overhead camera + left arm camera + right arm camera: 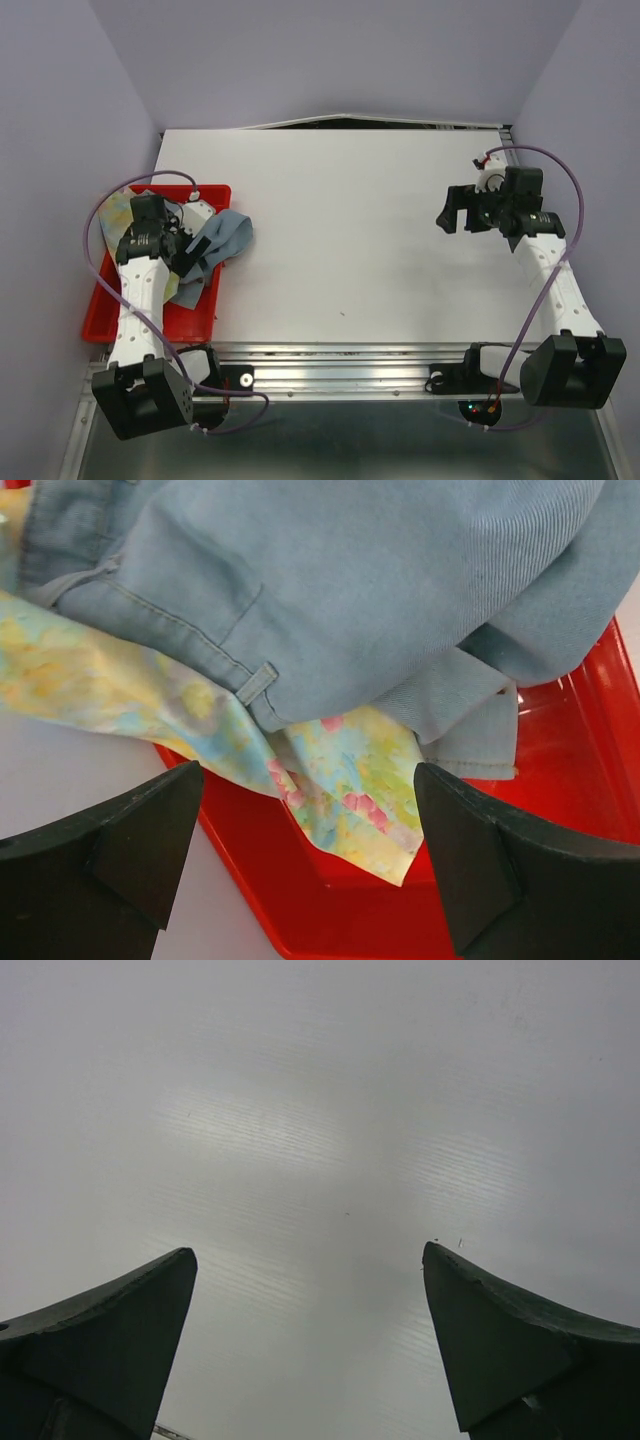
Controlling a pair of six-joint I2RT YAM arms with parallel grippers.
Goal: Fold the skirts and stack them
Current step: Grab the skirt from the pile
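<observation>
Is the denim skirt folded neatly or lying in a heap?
Heaped: the denim skirt lies bunched over the floral skirt in the red tray, partly spilling past its rim.

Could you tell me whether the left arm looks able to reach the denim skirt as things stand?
Probably yes: the left gripper hangs open close to the denim skirt, which lies uncovered on top of the floral skirt.

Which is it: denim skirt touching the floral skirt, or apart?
Touching. The left wrist view shows the denim skirt lying directly on the floral skirt, its edge overlapping the print with no gap, over the red tray.
</observation>
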